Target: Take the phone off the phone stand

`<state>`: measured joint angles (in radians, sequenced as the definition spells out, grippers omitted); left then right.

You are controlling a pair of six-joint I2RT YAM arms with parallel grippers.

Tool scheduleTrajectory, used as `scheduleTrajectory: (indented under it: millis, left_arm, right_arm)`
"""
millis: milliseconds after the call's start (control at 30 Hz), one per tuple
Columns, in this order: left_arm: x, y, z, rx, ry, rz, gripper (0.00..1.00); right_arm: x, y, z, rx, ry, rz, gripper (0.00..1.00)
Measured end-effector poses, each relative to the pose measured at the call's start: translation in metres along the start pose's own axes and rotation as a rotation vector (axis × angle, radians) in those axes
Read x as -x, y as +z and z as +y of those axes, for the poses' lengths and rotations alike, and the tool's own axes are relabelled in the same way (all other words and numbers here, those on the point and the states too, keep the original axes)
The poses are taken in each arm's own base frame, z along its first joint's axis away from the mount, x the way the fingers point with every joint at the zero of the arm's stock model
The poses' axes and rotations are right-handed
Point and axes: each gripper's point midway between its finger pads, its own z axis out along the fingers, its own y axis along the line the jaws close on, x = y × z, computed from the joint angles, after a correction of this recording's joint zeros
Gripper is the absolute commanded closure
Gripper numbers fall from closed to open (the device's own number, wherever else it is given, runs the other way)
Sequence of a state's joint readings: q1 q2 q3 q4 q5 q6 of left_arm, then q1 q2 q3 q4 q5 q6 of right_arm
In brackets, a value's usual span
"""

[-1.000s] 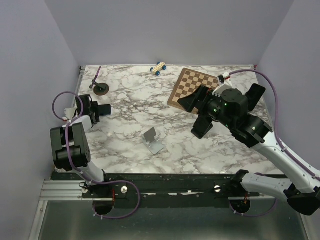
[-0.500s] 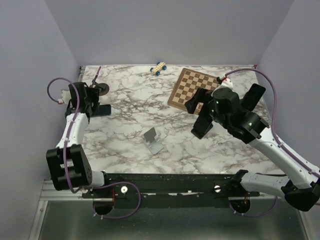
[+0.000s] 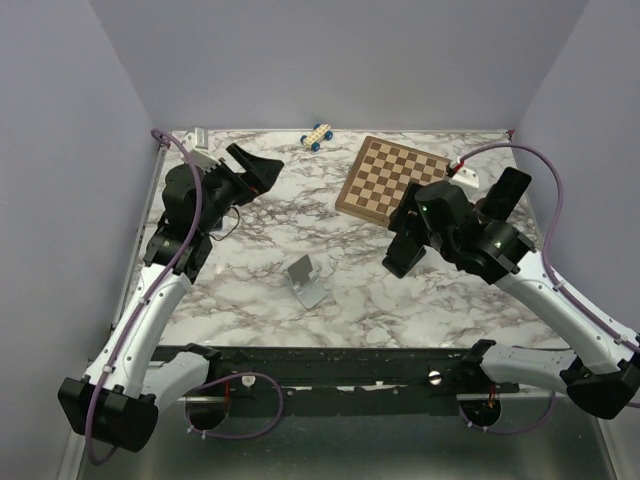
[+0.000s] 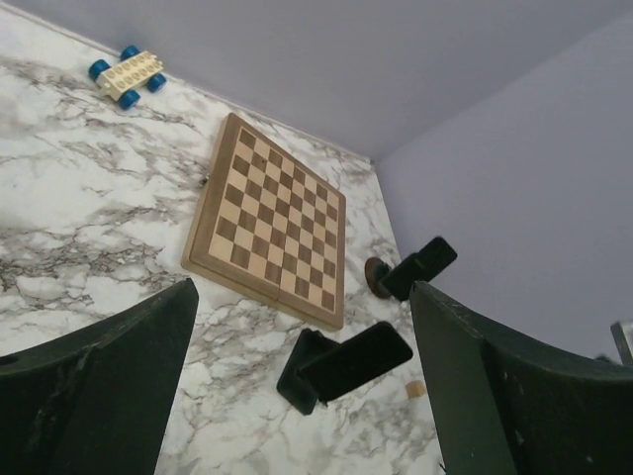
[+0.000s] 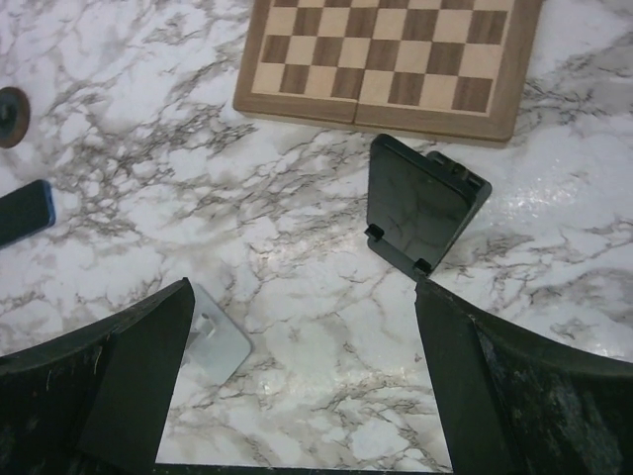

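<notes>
A lab test booth: plain lilac walls (image 3: 350, 60) box in a marble tabletop (image 3: 250, 290).

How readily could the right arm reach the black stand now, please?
Probably yes: the right gripper hangs open well above the table, and the black stand shows beyond its right fingertip with nothing in the way.

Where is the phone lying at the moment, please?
In the right wrist view the phone lies flat at the frame's left edge, below the brown disc and up-left of the silver stand; in the top view the left arm hides it.
</notes>
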<state>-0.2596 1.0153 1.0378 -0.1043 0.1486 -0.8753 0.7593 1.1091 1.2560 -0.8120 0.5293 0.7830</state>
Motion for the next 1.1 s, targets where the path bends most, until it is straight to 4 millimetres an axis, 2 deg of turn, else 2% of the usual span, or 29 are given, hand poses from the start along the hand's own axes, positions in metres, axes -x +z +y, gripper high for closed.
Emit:
scheduleTrajectory:
  millis: [100, 200, 433, 567, 800, 967, 1100]
  left_arm:
    - [-0.014, -0.004, -0.013, -0.063, 0.093, 0.049, 0.01]
    - [-0.019, -0.008, -0.019, -0.087, 0.161, 0.068, 0.01]
    - [0.008, -0.03, -0.017, -0.04, 0.297, -0.042, 0.01]
    - [0.02, -0.034, -0.02, -0.027, 0.323, -0.087, 0.01]
    - [0.017, -0.031, -0.01, 0.011, 0.33, -0.076, 0.02]
    - [0.016, -0.03, -0.008, 0.017, 0.329, -0.069, 0.02]
    - [0.014, -0.03, -0.007, 0.023, 0.327, -0.063, 0.02]
  right_arm:
    - [-0.005, 0.004, -0.013, -0.084, 0.043, 0.005, 0.0]
    - [-0.012, 0.009, -0.027, -0.174, 0.075, 0.008, 0.0]
    - [-0.03, 0.022, -0.053, -0.368, 0.11, 0.027, 0.0]
    - [-0.045, 0.037, -0.055, -0.472, 0.113, 0.066, 0.0]
    - [-0.073, 0.069, -0.053, -0.6, 0.079, 0.134, 0.0]
    - [-0.083, 0.077, -0.057, -0.647, 0.085, 0.145, 0.0]
    - [-0.084, 0.08, -0.06, -0.676, 0.11, 0.122, 0.0]
